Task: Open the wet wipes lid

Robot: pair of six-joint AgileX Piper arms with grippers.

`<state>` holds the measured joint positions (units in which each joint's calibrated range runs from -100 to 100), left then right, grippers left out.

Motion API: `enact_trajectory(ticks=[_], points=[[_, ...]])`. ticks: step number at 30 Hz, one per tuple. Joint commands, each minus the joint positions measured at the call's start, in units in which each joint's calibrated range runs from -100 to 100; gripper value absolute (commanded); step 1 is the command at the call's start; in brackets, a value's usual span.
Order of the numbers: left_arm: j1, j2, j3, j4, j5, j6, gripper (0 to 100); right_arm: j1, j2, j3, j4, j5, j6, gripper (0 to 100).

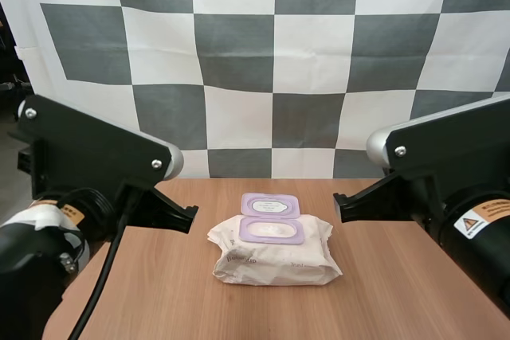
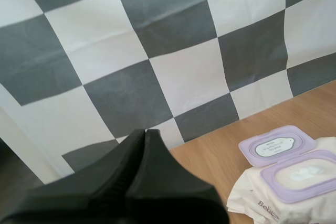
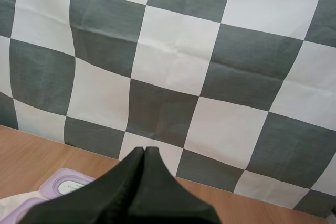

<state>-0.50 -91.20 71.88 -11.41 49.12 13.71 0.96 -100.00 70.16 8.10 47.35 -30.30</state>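
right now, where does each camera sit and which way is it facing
High view: behind and above the arm bases, looking forward and down at the table and wet wipes pack; left arm and right arm flank it.
Left wrist view: on my left arm, facing forward from the pack's left; left gripper shut, empty.
Right wrist view: on my right arm, facing forward from the pack's right; right gripper shut, empty.
Shared: all three show the lid, flipped open.
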Motion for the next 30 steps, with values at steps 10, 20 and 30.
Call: enact_trajectory(ticks=[10,20,30], points=[[0.25,-1.64,12.31,17.5,-15.95,-23.65,0,-0.01,0.0,16.46,0.38,-16.76,0.15,0],[0.95,-5.3,27.05,18.92,-31.78,-29.59,0,-0.01,0.0,26.91,5.54,-27.31,0.15,0],[1.2,-8.28,28.12,18.89,-22.38,-35.52,0,-0.22,0.0,29.84,4.88,-26.3,0.15,0]])
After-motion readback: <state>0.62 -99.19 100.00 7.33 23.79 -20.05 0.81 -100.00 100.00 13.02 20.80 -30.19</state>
